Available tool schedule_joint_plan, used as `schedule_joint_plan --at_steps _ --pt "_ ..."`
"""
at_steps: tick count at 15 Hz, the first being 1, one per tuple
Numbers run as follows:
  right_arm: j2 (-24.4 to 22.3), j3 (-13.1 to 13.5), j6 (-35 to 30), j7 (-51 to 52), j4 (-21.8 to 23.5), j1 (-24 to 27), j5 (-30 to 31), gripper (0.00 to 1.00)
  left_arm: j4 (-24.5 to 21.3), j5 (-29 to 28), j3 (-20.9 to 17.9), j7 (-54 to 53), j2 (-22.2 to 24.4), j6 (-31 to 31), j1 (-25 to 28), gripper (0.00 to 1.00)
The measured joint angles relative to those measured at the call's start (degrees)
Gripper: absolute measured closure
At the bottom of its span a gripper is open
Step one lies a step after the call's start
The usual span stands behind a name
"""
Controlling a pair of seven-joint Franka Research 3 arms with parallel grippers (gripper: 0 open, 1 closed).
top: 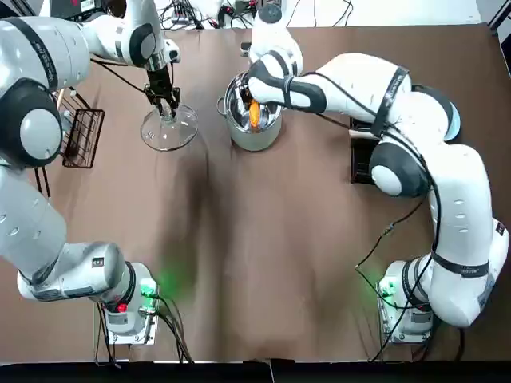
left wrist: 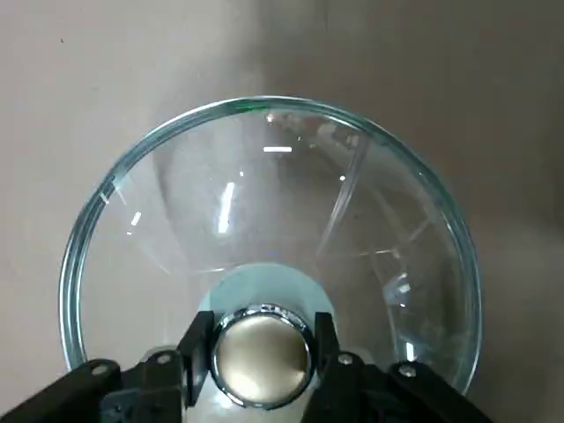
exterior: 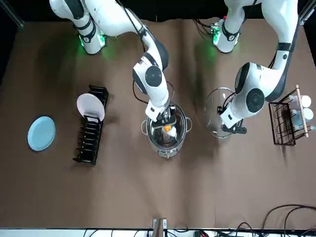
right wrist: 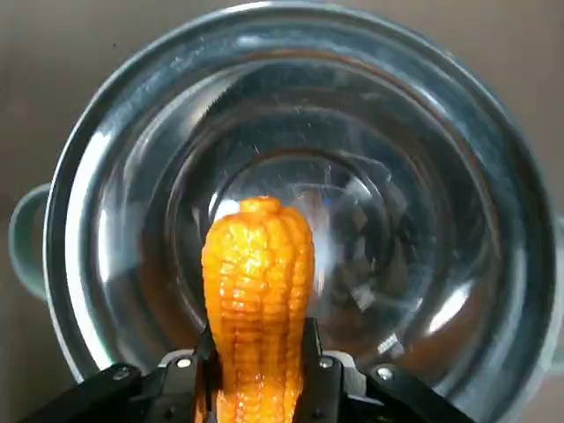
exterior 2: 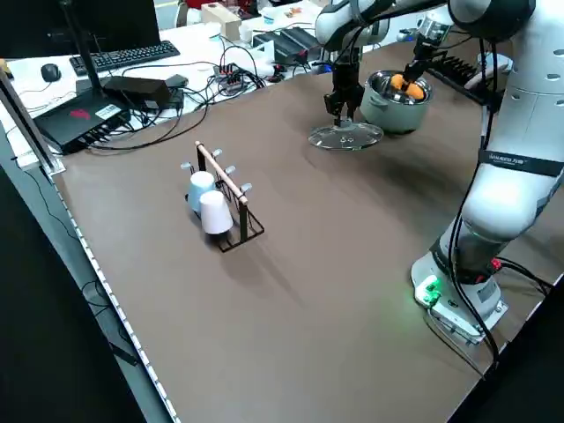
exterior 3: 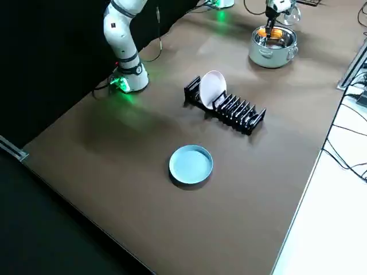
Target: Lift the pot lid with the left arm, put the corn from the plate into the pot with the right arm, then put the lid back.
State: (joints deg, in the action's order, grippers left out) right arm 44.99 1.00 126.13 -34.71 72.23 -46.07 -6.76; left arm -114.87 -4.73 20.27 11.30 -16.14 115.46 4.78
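Lid [left wrist: 264, 176] is being gripped at its knob [left wrist: 262, 361] by the left tool [top: 167, 110], low beside the pot [top: 257, 140]. Corn [right wrist: 257, 264] is being clamped by the right tool [right wrist: 257, 361] in the pot mouth; release, relidding pending.

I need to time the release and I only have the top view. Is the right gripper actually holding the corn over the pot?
Observer: Yes. The right wrist view shows the right gripper shut on the corn, roughly level over the mouth of the pot.
Operator: Does the left one have the lid?
Observer: The left gripper is shut on the knob of the glass lid.
Operator: And the plate?
Observer: The front view shows the blue plate bare, left of the dish rack.
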Motion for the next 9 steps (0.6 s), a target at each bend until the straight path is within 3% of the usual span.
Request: schedule_joint_plan --at_steps 9 --pt "6.0 1.1 6.2 -0.1 -1.0 -0.9 5.0 0.63 -0.1 0.0 0.2 0.0 0.0 0.0 0.0 0.50"
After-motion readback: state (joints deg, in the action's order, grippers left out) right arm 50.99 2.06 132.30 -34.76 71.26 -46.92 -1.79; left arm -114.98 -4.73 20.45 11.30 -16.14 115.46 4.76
